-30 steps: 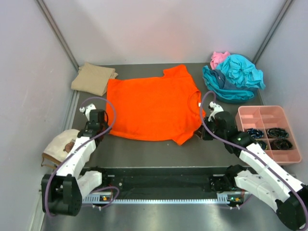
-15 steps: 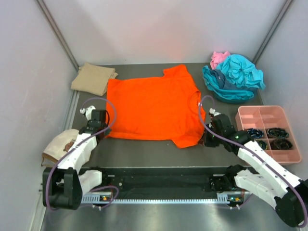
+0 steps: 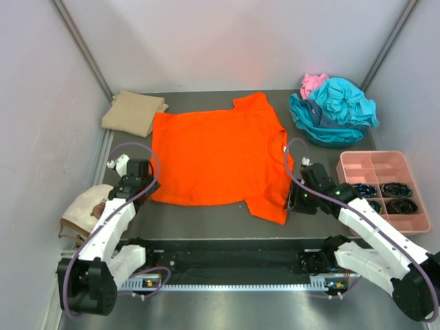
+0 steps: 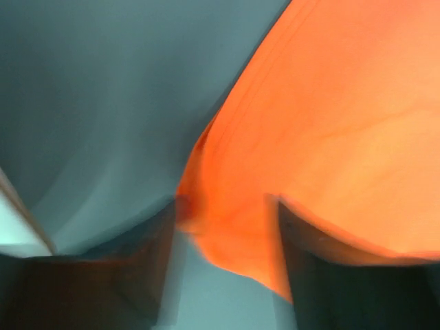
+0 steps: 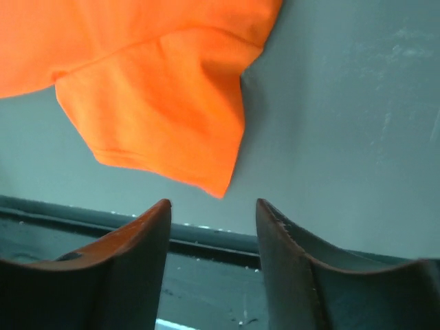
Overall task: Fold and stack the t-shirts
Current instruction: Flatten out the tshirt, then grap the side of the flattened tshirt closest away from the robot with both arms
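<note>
Orange t-shirt (image 3: 216,155) lies spread flat mid-tabletop (image 3: 199,220), left fingers (image 4: 89,282) parted about its near hem corner, right fingers (image 5: 124,254) parted and empty just short of the near sleeve; advise gripping both near edges evenly before folding

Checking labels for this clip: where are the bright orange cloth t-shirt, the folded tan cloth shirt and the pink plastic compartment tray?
Bright orange cloth t-shirt (image 3: 216,155): top view, middle of body.
Folded tan cloth shirt (image 3: 134,111): top view, its centre.
Pink plastic compartment tray (image 3: 355,168): top view, bare far-left compartment.
</note>
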